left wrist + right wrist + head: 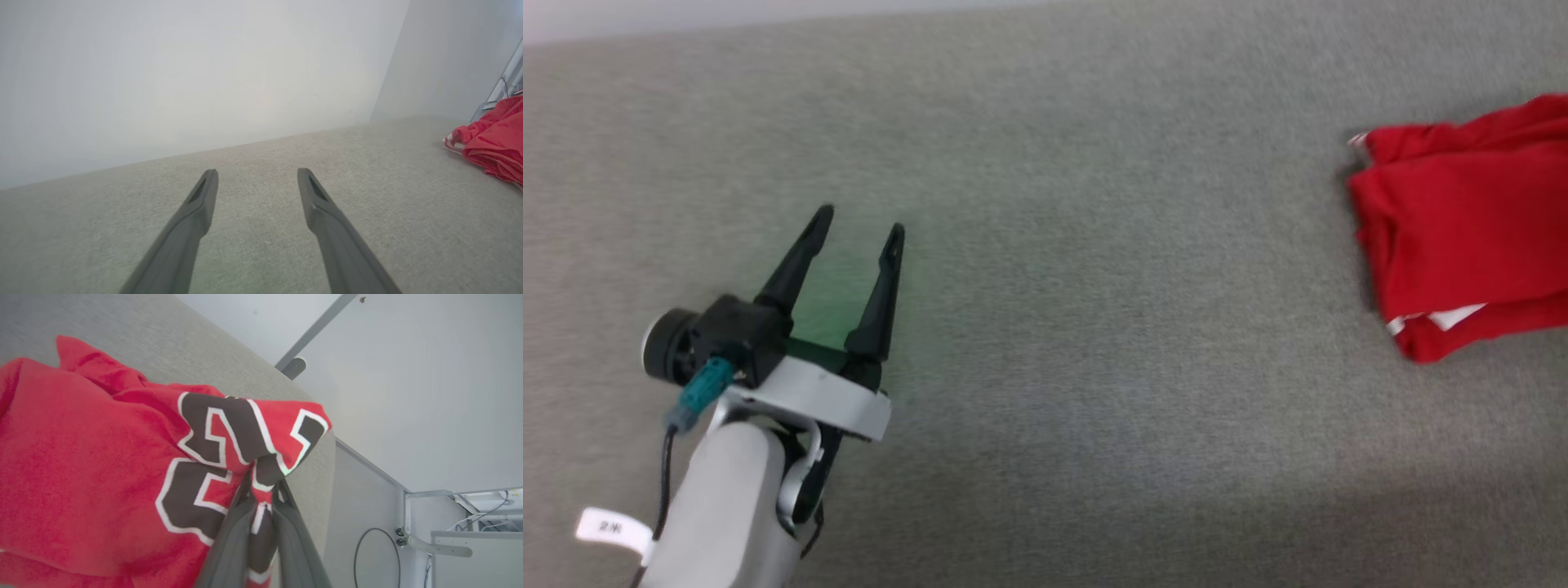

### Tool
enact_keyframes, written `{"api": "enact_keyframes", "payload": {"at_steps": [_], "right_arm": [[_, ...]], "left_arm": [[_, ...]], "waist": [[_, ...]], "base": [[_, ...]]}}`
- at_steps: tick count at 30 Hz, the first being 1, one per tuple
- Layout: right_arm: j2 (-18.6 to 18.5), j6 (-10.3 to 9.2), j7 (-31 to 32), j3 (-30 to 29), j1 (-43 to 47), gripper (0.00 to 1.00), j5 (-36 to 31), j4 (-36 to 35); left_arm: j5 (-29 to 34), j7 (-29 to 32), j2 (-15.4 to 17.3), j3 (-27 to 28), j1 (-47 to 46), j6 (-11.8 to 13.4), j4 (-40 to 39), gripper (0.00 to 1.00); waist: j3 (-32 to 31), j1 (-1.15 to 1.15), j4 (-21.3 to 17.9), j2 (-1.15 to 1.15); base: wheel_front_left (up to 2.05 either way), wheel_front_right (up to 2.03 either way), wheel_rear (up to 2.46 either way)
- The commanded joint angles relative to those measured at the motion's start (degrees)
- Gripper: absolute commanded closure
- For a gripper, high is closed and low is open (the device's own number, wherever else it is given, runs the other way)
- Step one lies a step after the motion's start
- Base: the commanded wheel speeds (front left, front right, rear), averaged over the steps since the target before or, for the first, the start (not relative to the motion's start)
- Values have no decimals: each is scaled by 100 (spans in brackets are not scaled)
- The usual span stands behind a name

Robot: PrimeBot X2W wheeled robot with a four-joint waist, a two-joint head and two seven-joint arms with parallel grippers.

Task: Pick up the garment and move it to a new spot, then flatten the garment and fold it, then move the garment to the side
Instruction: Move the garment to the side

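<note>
The garment (1462,229), a red jersey with white trim, lies folded at the right edge of the head view on the grey cloth surface (1094,327). In the right wrist view my right gripper (261,486) is shut on a fold of the garment (81,465) that bears black, white-outlined lettering. At the lower left of the head view my left gripper (859,220) hovers open, holding nothing and far from the garment. Seen from the left wrist, the left gripper (257,173) points across bare surface, with the garment (494,143) at the right edge.
A white wall (184,73) rises behind the surface's far edge. Beyond the surface's edge in the right wrist view stand a grey metal frame (314,330), a pale panel (359,522) and a black cable (376,551).
</note>
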Motion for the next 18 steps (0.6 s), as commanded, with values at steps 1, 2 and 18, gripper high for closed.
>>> {"api": "enact_keyframes", "payload": {"at_steps": [1, 2, 18], "right_arm": [[-33, -8, -64, 32, -103, 100, -55, 37], [-79, -8, -149, 76, -173, 100, -111, 109], [-170, -8, -1200, 296, -1105, 100, -1365, 1787]], "left_arm": [[29, -19, 31, -10, -80, -13, 12, 0], [29, -19, 43, -50, -132, -14, 22, 0], [-95, -8, 259, -474, -611, -21, 62, 0]], "waist": [[323, 0, -303, 0], [369, 0, -330, 0], [1005, 0, -306, 0]], "base": [[0, 0, 0], [0, 0, 0], [0, 0, 0]]}}
